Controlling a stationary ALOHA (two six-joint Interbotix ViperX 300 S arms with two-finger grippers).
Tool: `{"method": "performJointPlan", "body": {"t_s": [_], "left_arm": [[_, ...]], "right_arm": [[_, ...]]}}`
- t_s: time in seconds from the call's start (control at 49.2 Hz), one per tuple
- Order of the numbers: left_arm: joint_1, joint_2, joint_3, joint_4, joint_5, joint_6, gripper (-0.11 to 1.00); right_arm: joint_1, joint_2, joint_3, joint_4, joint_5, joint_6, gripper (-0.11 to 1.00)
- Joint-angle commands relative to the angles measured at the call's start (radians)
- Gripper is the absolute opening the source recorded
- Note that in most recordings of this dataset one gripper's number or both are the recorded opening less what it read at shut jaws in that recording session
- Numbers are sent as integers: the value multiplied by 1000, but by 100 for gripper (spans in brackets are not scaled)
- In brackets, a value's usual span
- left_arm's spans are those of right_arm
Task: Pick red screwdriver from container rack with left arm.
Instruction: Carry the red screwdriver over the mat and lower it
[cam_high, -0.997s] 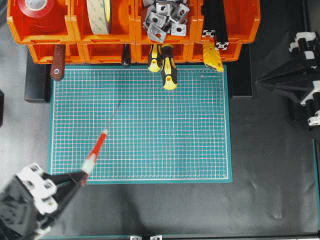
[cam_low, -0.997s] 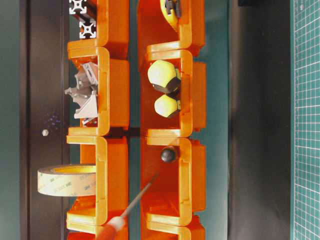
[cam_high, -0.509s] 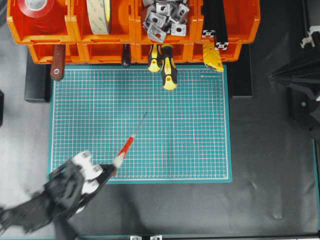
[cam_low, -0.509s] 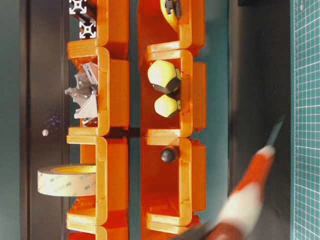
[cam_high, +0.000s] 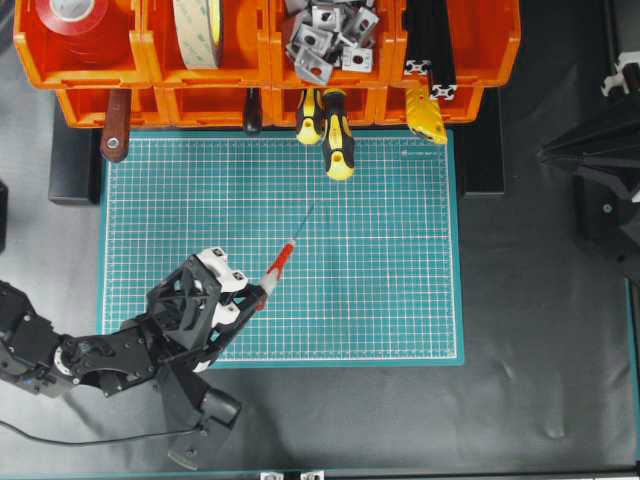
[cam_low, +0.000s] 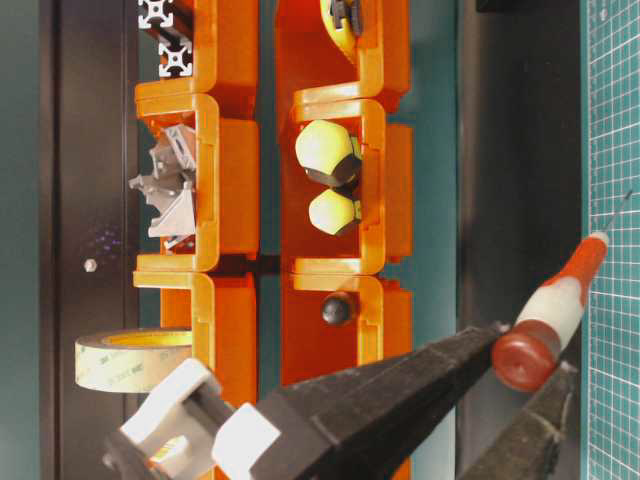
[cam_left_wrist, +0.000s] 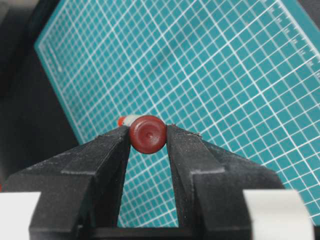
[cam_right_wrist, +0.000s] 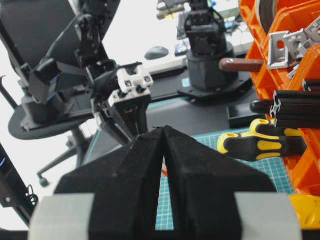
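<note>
The red screwdriver (cam_high: 281, 261), with its red handle, white band and dark red end cap, is held above the green cutting mat (cam_high: 400, 280) with its thin shaft pointing toward the container rack (cam_high: 200, 105). My left gripper (cam_high: 257, 294) is shut on its end cap, at the mat's front left. In the left wrist view the cap (cam_left_wrist: 148, 135) sits pinched between the two black fingertips of the left gripper (cam_left_wrist: 148, 129). The screwdriver also shows in the table-level view (cam_low: 555, 305). My right gripper (cam_high: 548, 155) is at the far right, off the mat, and is shut and empty in its wrist view (cam_right_wrist: 164, 130).
Two yellow-and-black screwdrivers (cam_high: 335, 135) and a dark red-brown handle (cam_high: 116, 125) stick out of the lower orange bins. The upper bins hold tape rolls (cam_high: 75, 25), metal brackets (cam_high: 325, 35) and black profiles (cam_high: 430, 45). A black-handled tool (cam_high: 252, 112) sits in a lower bin.
My left gripper has carried the red screwdriver from the front left corner rightward and forward over the mat. The right arm drew back toward the right edge.
</note>
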Motion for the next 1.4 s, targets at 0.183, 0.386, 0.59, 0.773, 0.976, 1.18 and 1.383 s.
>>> {"method": "performJointPlan", "body": {"t_s": [0.183,0.386,0.59,0.773,0.976,1.18,1.383], "left_arm": [[18,-6,-8,5,-8,-2,26],[40,-6,0,5,-12,-3,26],[43,-5,6,5,-14,-3,26],[48,-5,20,5,-34,-3,26],[60,-5,32,5,-91,-20,30],[71,-6,38,5,-98,-80,82],[71,-8,48,5,-127,-137,82]], "right_arm": [[3,15,-31,3,5,0,0],[2,15,-29,2,5,0,0],[2,15,-29,2,5,0,0],[2,15,-29,2,5,0,0],[2,15,-29,2,5,0,0],[2,15,-29,2,5,2,0],[2,17,-29,2,5,0,0]]}}
